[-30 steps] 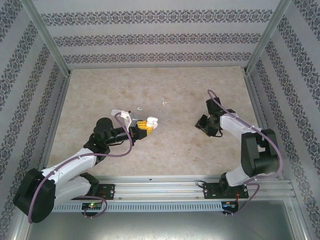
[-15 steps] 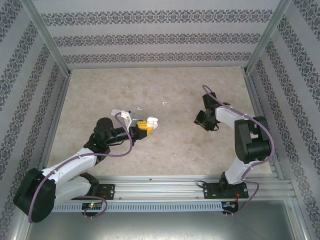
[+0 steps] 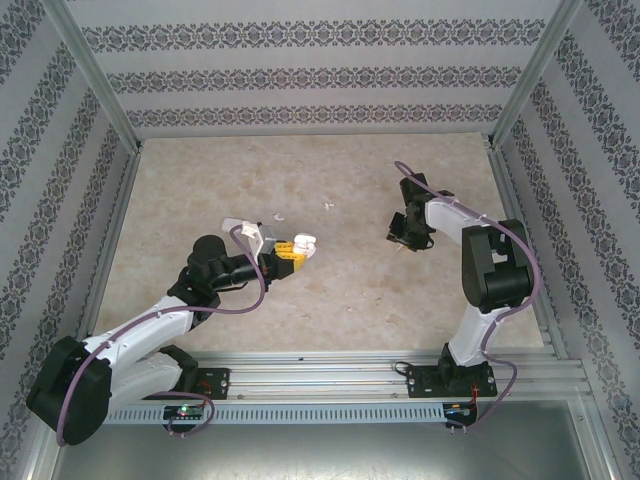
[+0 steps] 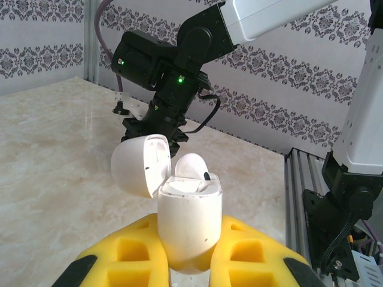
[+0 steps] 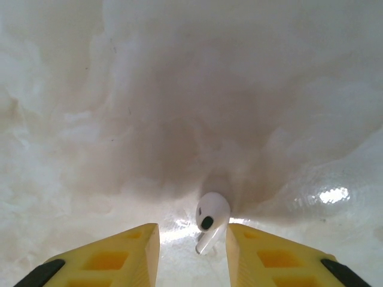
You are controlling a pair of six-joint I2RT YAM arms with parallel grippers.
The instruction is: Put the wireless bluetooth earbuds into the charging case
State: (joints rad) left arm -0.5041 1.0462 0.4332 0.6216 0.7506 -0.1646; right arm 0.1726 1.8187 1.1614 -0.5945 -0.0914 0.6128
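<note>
Yellow fingers [image 4: 128, 254] of the left gripper [image 4: 190, 239] clamp the charging case [image 4: 190, 209] by its lower half. The case stands upright between the jaws, long axis vertical, mouth pointing up and away from them. Its lid [image 4: 139, 164] is swung open and hangs tilted to the left of the jaws, hollow side facing the case. A seated earbud [image 4: 192, 167] rises from the mouth, rounded head uppermost, with a dark spot on its right side. Beyond the case, the right arm [image 4: 179, 54] reaches down over the marble table [image 4: 48, 155].

The right gripper [image 5: 192, 230] holds its jaws narrowly apart, gripping nothing. A loose earbud [image 5: 212, 214] lies between the fingertips, close against the right finger and clear of the left one. Whether it touches the right finger cannot be told. Its long axis runs along the jaws: stem toward the wrist, head pointing away, dark spot facing up.
</note>
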